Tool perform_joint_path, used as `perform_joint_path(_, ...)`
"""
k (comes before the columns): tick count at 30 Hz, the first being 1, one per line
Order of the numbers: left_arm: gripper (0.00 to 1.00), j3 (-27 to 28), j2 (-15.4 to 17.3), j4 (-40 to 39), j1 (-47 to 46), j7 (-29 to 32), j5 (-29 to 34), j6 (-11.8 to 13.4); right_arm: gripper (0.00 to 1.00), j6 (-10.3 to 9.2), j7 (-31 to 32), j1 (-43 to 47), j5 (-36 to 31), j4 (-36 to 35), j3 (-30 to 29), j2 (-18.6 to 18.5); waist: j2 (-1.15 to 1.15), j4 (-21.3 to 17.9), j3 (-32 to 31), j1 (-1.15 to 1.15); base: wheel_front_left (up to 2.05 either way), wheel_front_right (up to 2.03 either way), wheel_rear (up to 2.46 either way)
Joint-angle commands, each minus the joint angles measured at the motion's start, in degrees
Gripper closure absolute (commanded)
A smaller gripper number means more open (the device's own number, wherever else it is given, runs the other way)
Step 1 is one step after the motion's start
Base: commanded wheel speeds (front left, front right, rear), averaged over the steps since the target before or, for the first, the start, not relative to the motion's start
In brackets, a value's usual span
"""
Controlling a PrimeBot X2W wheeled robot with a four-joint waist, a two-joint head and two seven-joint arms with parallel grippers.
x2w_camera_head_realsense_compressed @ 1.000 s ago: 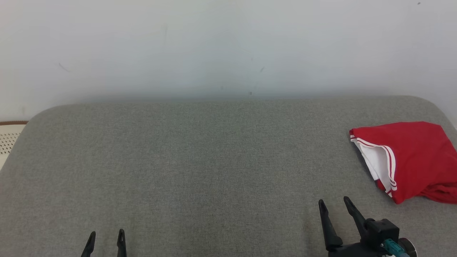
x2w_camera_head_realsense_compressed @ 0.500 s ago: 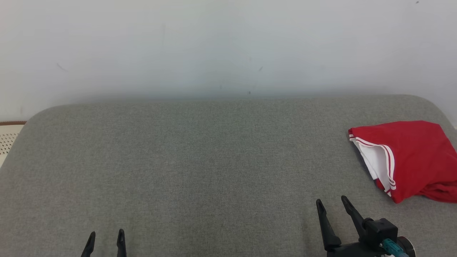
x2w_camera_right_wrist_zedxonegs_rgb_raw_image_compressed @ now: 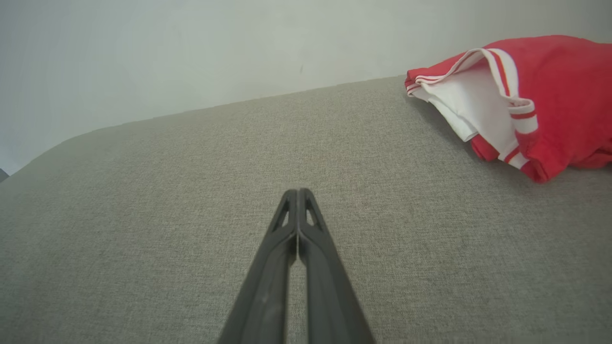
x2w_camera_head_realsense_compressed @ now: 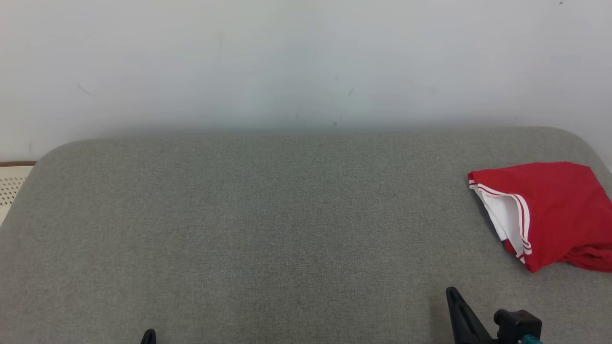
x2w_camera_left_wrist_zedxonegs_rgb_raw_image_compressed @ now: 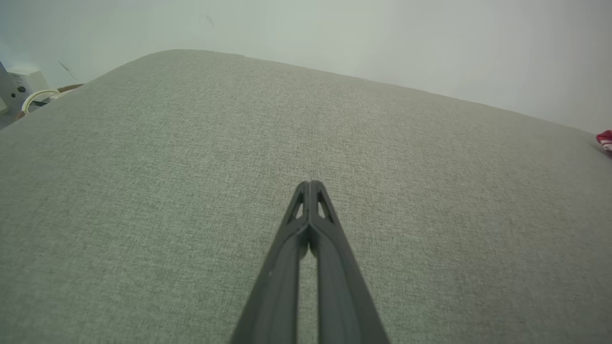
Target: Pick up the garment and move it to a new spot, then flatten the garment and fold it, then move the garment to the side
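Judging the reach, I see the red garment (x2w_camera_head_realsense_compressed: pixel 554 205) lying at the right edge of the surface (x2w_camera_head_realsense_compressed: pixel 267 215), ahead and right of my right claw (x2w_camera_head_realsense_compressed: pixel 454 296), which is nearer than the left claw (x2w_camera_head_realsense_compressed: pixel 149 336), both closed tight and empty.

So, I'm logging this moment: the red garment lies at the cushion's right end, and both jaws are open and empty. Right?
No: both jaws are shut, not open; each wrist view shows its own pair closed tip to tip. The rest holds: the garment lies at the right end of the cushion, and the jaws are empty.
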Motion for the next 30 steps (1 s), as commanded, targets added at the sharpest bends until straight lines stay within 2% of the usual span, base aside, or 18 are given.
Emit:
perform_joint_path(1, 1.0, 0.5, 0.2, -0.6, -1.2, 0.6, -3.1, -0.3, 1.0, 0.0, 0.6, -1.1, 3.1, -1.1, -0.8, 0.0, 0.0, 0.0, 0.0, 0.0, 0.0, 0.0, 0.0)
perform_joint_path(10, 1.0, 0.5, 0.2, -0.9, -1.7, 2.6, -13.3, -1.2, 1.0, -0.01, 2.8, -1.5, 13.1, -1.8, -2.9, 0.2, 0.0, 0.2, 0.2, 0.0, 0.0, 0.0, 0.0)
perform_joint_path(30, 1.0, 1.3, 0.3, -0.7, -3.3, 6.7, -31.4, -2.9, 1.0, -0.02, 6.9, -2.1, 30.8, -3.1, -6.9, 0.6, 0.0, 0.5, 0.6, 0.0, 0.0, 0.0, 0.0)
